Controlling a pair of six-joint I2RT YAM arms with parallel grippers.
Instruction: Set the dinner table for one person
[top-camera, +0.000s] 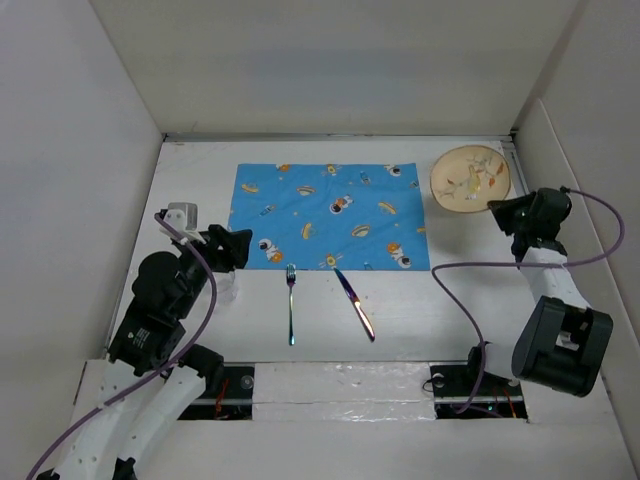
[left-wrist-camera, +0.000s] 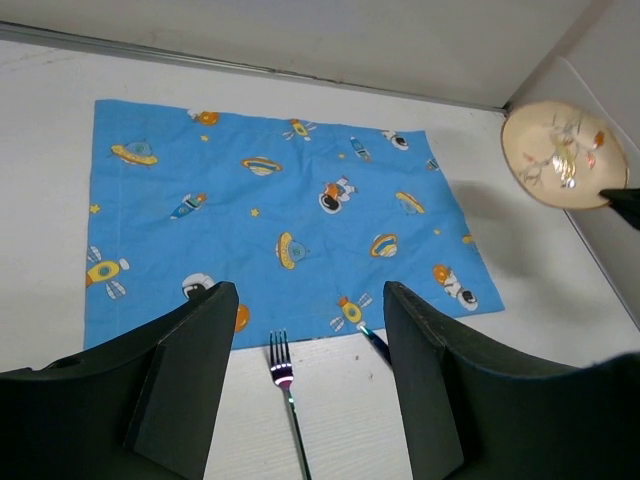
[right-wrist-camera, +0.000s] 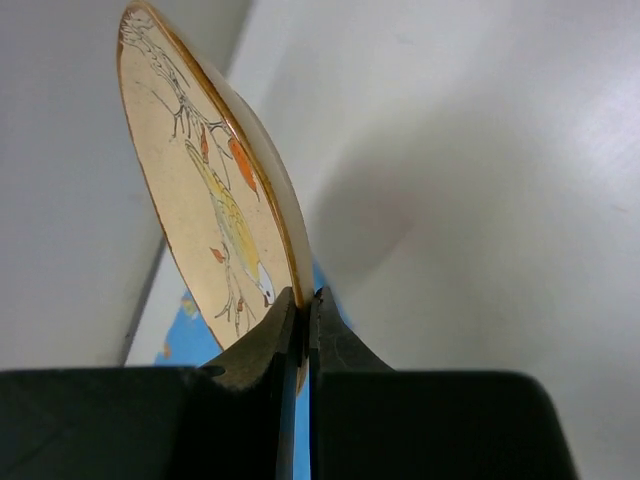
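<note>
The white dinner table (top-camera: 420, 310) carries a blue patterned placemat (top-camera: 325, 213), also in the left wrist view (left-wrist-camera: 280, 215). A fork (top-camera: 291, 305) (left-wrist-camera: 285, 395) and a knife (top-camera: 355, 303) lie just below the mat's near edge. My right gripper (top-camera: 500, 207) (right-wrist-camera: 303, 300) is shut on the rim of a cream plate with a bird pattern (top-camera: 469, 178) (right-wrist-camera: 205, 210) and holds it tilted off the table at the far right; the plate also shows in the left wrist view (left-wrist-camera: 562, 155). My left gripper (top-camera: 235, 248) (left-wrist-camera: 305, 385) is open and empty, left of the fork.
White walls (top-camera: 100, 150) enclose the table on the left, back and right. The right wall stands close behind the held plate. The arm bases and purple cables (top-camera: 455, 290) sit along the near edge.
</note>
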